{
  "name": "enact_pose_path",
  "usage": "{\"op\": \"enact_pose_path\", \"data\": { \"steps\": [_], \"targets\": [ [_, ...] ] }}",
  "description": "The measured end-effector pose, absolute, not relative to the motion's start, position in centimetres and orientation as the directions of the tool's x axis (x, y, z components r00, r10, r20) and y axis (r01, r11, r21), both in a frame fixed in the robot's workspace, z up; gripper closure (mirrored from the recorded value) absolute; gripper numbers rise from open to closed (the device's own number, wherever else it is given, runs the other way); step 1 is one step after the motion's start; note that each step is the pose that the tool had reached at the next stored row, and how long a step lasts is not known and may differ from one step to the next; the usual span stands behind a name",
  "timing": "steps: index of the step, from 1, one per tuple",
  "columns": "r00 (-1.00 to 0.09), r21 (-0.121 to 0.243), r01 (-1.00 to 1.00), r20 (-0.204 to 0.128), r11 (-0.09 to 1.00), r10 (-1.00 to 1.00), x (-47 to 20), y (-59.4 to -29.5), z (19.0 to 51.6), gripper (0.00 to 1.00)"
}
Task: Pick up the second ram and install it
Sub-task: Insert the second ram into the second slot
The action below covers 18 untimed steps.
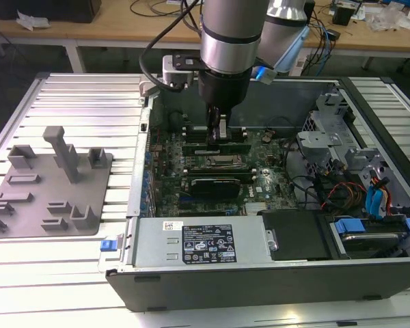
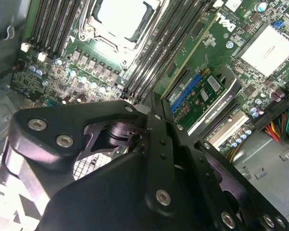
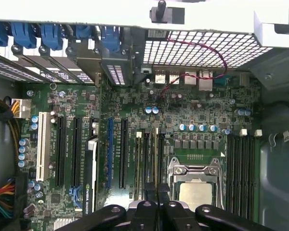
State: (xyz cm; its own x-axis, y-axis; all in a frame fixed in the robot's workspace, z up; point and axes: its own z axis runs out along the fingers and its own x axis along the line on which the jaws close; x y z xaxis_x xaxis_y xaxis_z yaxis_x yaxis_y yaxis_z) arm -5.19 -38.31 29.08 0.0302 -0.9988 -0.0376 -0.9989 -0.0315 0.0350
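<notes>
My gripper point(image 1: 220, 139) hangs low inside the open computer case point(image 1: 260, 280), over the memory slots beside the processor socket point(image 1: 215, 162). In the first wrist view its two black fingers point(image 3: 149, 197) are pressed together. A thin pale green strip, the second ram point(image 3: 158, 154), runs edge-on out from between them along a slot. It is held upright above the slots, next to another stick point(image 3: 145, 156). In the second wrist view the gripper point(image 2: 151, 103) points at the same bank of slots point(image 2: 144, 82).
The grey plastic holder point(image 1: 51, 184) lies on the slatted table at the exterior view's left. In the case are a black graphics card point(image 1: 215, 186), the power supply point(image 1: 198, 242), a drive cage point(image 1: 328, 137) and loose cables point(image 1: 328, 191). More black slots point(image 3: 241, 168) flank the socket point(image 3: 195, 185).
</notes>
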Motion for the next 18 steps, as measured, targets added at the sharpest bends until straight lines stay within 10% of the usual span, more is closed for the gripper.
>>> {"op": "enact_pose_path", "data": {
  "steps": [18],
  "targets": [
    [0.03, 0.035, -0.999, -0.037, -0.032, -0.999, -5.2, -38.1, 25.6, 0.91]
  ]
}}
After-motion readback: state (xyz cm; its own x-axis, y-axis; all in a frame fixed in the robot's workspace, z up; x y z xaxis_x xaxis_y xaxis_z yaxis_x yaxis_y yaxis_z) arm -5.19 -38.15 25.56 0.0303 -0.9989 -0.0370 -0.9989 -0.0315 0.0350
